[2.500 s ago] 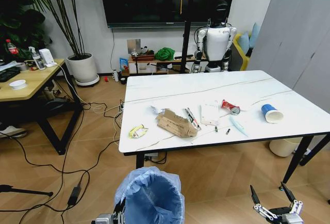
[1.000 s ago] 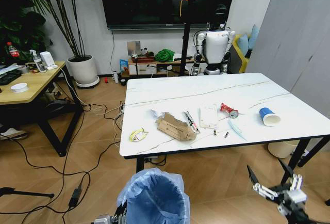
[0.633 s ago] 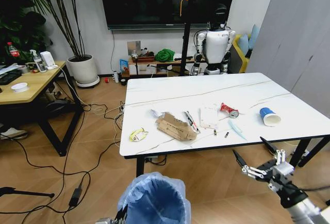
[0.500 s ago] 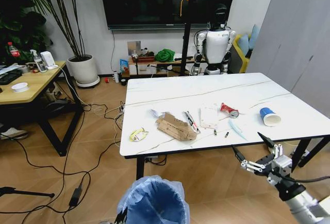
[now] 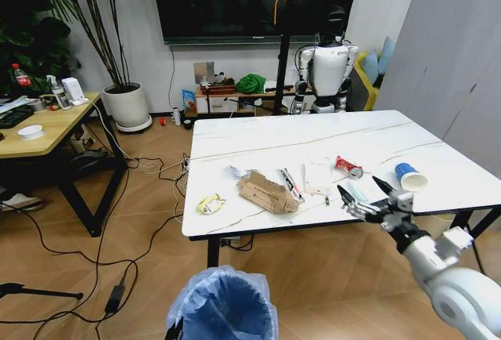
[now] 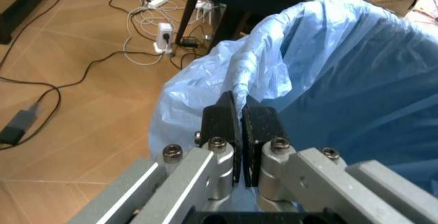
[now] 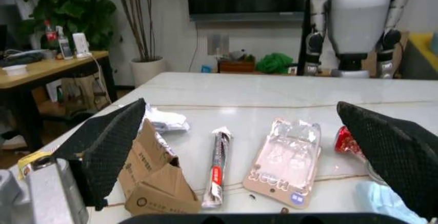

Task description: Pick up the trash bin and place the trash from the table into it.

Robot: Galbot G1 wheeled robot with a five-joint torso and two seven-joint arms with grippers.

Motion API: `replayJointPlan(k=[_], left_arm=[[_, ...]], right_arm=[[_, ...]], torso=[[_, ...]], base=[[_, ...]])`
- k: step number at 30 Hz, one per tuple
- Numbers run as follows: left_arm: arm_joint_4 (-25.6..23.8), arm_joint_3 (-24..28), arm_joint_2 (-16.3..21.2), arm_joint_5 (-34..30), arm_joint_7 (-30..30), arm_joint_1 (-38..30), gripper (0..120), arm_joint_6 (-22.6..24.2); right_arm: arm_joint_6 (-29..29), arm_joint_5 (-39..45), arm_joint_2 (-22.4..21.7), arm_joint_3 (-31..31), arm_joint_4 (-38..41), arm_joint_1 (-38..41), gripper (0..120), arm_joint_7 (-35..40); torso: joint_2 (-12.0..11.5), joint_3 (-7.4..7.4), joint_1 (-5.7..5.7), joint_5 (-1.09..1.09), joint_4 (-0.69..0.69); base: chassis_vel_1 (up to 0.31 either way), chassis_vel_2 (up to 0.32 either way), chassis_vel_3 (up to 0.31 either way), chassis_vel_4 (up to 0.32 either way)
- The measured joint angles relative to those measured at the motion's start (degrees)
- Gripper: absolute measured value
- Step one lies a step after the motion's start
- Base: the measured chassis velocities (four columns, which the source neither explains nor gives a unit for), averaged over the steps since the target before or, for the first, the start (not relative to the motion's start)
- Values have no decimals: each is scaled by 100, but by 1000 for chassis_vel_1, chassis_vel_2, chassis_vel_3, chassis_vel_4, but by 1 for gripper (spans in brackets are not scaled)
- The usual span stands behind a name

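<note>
A: Where is the bin?

B: The bin, lined with a blue bag, sits low and near, left of centre, in front of the table. The left gripper has its fingers pressed together on the bag's rim, pinching a fold of the plastic.

A: And the right gripper?

B: The right gripper is at the table's near edge, right of centre, with its fingers spread wide. It holds nothing.

A: What trash lies on the table?

B: Torn cardboard lies near the middle of the near side, with crumpled white paper just beyond it on the left. A yellow wrapper sits at the near left corner. Right of the cardboard lies a thin wrapper, then a clear pack, then a red can. A blue-and-white cup lies on its side farther right. Small dark bits rest near the edge.

A: Is the gripper touching any of it?

B: I cannot tell; it is just beside a pale blue scrap near the can.
</note>
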Motion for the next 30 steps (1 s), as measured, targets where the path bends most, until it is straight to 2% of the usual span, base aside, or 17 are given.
replayJointPlan(k=[1, 7, 8, 15, 17, 21, 22, 27, 30], left_arm=[[0, 0, 0, 0, 0, 0, 0, 0], [59, -21, -5, -27, 2, -33, 0, 0], [59, -21, -5, -27, 2, -33, 0, 0], [151, -77, -56, -174, 1, -135, 0, 20], [166, -73, -75, -177, 0, -150, 0, 20], [215, -18, -152, -180, -1, -248, 0, 27], [215, -18, -152, -180, -1, -248, 0, 27], [261, -43, -170, -224, -8, -309, 0, 32], [274, -41, -199, -225, -8, -326, 0, 26]], right_arm=[[0, 0, 0, 0, 0, 0, 100, 0], [-80, 147, 144, -1014, -781, 1174, 100, -42], [-80, 147, 144, -1014, -781, 1174, 100, -42], [9, 173, 424, -2348, -1467, 2323, 100, -20], [8, 191, 454, -2462, -1520, 2424, 100, -11], [-122, 410, 561, -3134, -1842, 3230, 100, -66], [-122, 410, 561, -3134, -1842, 3230, 100, -66], [-573, 733, 608, -3843, -2128, 4024, 100, -103], [-836, 777, 645, -4054, -2226, 4213, 100, -105]], torso=[[0, 0, 0, 0, 0], [-3, 0, -1, 3, 0], [-3, 0, -1, 3, 0], [-4, -2, -2, 1, 1], [-4, -1, -2, 2, 0], [-5, -2, -2, 0, 1], [-5, -2, -2, 0, 1], [-5, -2, -2, 1, 1], [-5, -2, -3, 1, 1]], base=[[0, 0, 0, 0], [0, 0, 0, 0], [0, 0, 0, 0], [0, 0, 0, 0], [0, 0, 0, 0], [0, 0, 0, 0], [0, 0, 0, 0], [0, 0, 0, 0], [0, 0, 0, 0]])
